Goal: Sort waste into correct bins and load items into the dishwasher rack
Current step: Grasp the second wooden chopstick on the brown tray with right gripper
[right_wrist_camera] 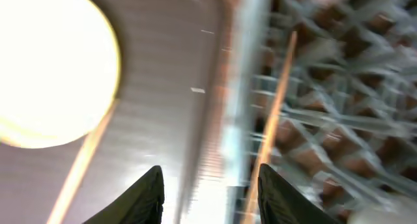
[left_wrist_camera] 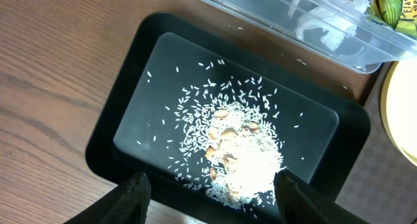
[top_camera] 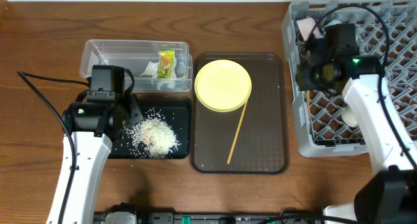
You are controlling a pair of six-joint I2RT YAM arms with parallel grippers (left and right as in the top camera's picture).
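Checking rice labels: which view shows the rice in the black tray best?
Left wrist: rice close up in the black tray, single grains and brownish bits distinct. Overhead: a small white heap. Right wrist: not shown.

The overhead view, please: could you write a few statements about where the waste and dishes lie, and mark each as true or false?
1. The rice grains lie in the black tray. True.
2. A chopstick lies on the brown tray. True.
3. The food wrapper lies on the brown tray. False: it is in the clear tub.
4. The yellow plate sits in the clear tub. False: it lies on the brown tray.
5. The left fingers are shut on rice. False: they are apart above the black tray, with nothing held.
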